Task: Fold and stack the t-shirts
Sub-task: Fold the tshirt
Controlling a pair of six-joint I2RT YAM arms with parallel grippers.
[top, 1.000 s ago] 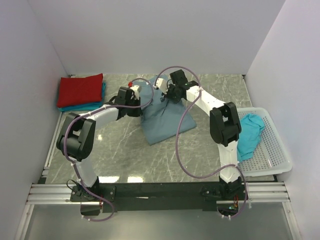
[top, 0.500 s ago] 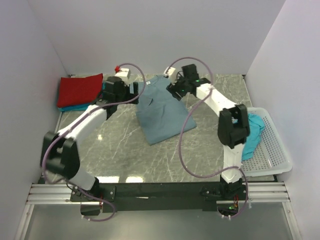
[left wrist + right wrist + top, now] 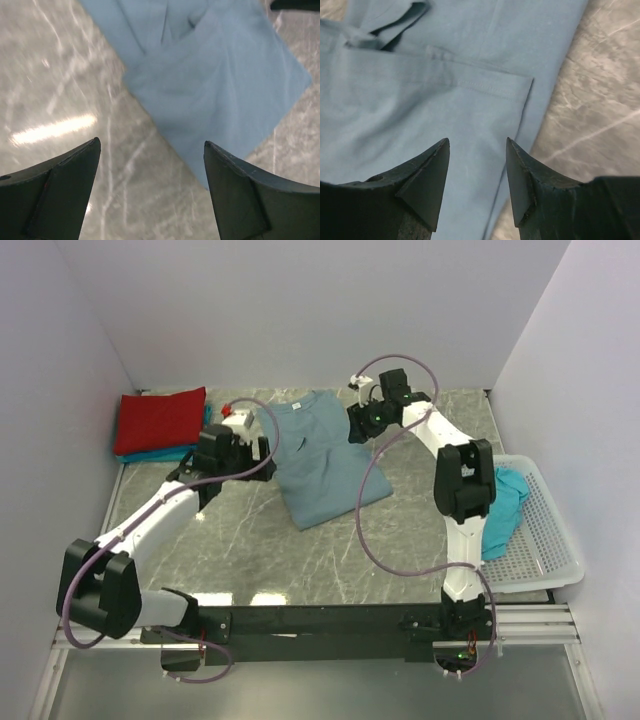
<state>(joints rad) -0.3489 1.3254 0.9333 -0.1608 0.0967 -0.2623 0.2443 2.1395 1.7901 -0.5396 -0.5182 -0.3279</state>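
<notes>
Out mid-table toward the far side, the slate-blue t-shirt (image 3: 322, 465) lies sleeves-in, left gripper (image 3: 258, 448) and right gripper (image 3: 358, 426) flanking it, jaws apart and empty, so next up is probably grabbing an end for the crosswise fold.

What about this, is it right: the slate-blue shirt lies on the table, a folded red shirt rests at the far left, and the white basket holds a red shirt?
Not quite. The white basket holds a teal shirt, not a red one; the top external view shows it. The slate-blue shirt does lie on the table, and the folded red shirt rests at the far left.
</notes>
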